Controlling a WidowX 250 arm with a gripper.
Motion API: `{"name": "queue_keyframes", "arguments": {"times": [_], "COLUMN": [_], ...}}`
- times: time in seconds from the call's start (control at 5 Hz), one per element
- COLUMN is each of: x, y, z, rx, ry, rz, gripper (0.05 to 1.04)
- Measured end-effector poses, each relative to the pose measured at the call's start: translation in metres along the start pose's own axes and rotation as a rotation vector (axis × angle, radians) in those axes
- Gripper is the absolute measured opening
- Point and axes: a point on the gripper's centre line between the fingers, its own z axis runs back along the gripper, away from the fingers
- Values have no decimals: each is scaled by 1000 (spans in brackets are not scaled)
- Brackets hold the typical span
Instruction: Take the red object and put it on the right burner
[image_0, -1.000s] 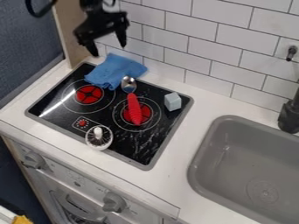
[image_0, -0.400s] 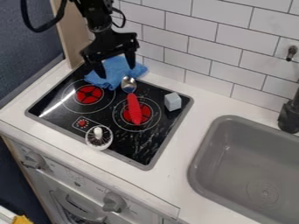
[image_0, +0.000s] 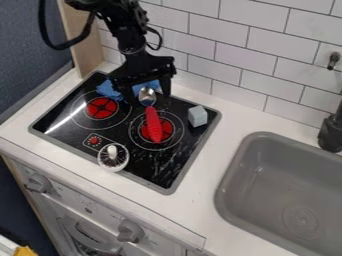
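**Gripper (image_0: 147, 97) set wide at the bowl end of a red-handled spoon (image_0: 154, 124)**

The black arm (image_0: 130, 40) enters from the far left, its gripper hanging over the far part of the black cooktop (image_0: 143, 172). The two fingers stand wide apart, one to the left and one to the right of the spoon's metal bowl; whether either touches it cannot be told. The spoon lies with its bowl toward the far side and its red handle pointing near, across the right burner (image_0: 165, 129).

Behind the gripper, partly hidden, is a blue cloth (image_0: 108, 90). The left burner (image_0: 101, 108) lies left of the spoon. A pale grey-blue block (image_0: 198, 116) rests near the cooktop's right edge, and a round, white-rimmed item (image_0: 112, 156) with a pale knob sits at its near edge. Farther right, a grey sink (image_0: 230, 175) is set into the white counter (image_0: 200, 217).
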Motion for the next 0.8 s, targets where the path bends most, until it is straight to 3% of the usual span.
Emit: {"name": "queue_keyframes", "arguments": {"times": [0.4,0.6,0.8], "x": [-13,-18,-15], "y": [6,10,8], "z": [-29,-39,-43], "rx": [40,61,117], "ry": [48,72,66], "rz": [-24,-28,-51], "gripper": [999,941,656]}}
